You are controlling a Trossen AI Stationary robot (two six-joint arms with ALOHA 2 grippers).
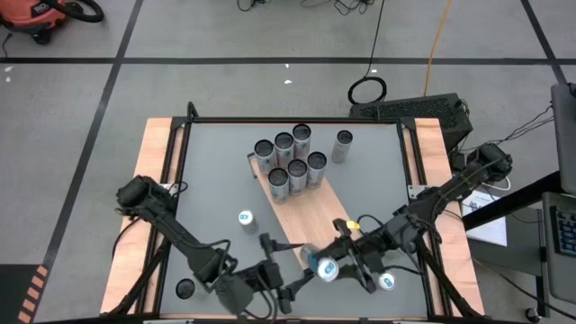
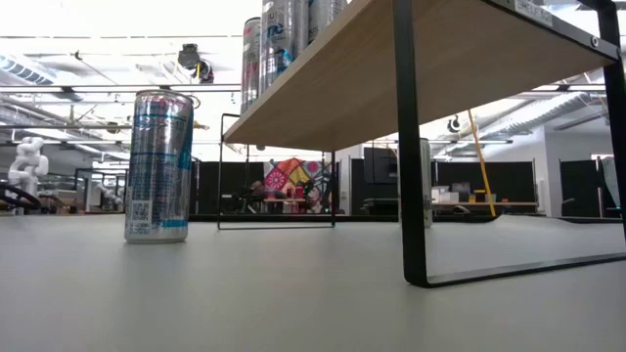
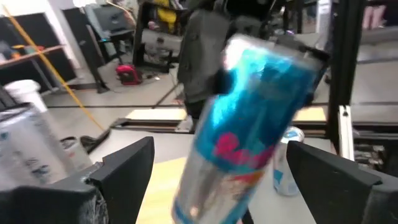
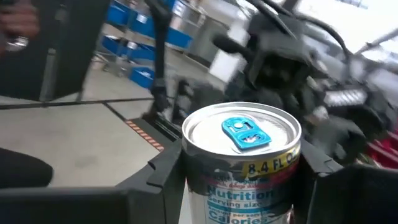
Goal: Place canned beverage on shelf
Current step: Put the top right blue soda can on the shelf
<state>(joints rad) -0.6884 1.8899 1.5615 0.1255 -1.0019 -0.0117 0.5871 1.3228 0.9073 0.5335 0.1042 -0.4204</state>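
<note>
The shelf [image 1: 301,211] is a light-brown board on black metal legs [image 2: 411,196]; several cans [image 1: 290,162] stand at its far end. By the shelf's near end my right gripper [image 1: 337,262] is shut on a silver-and-blue can [image 1: 326,269] with a blue tab [image 4: 244,134]. My left gripper [image 1: 295,270] stands open on the can's left side. In the left wrist view its fingers [image 3: 124,168] flank the can [image 3: 249,124] with a gap on each side. My right gripper pinches the can's side wall, just below the top rim [image 4: 186,168], between its two fingers [image 4: 323,180]. The fingers come about level from the table's right side. The can is lifted clear of the table, its top facing up.
One can [image 1: 246,218] stands on the grey table left of the shelf, also seen as a can [image 2: 158,166] in the low view. Others stand at the near right [image 1: 387,281], the near left [image 1: 184,288] and far right of the shelf [image 1: 342,146].
</note>
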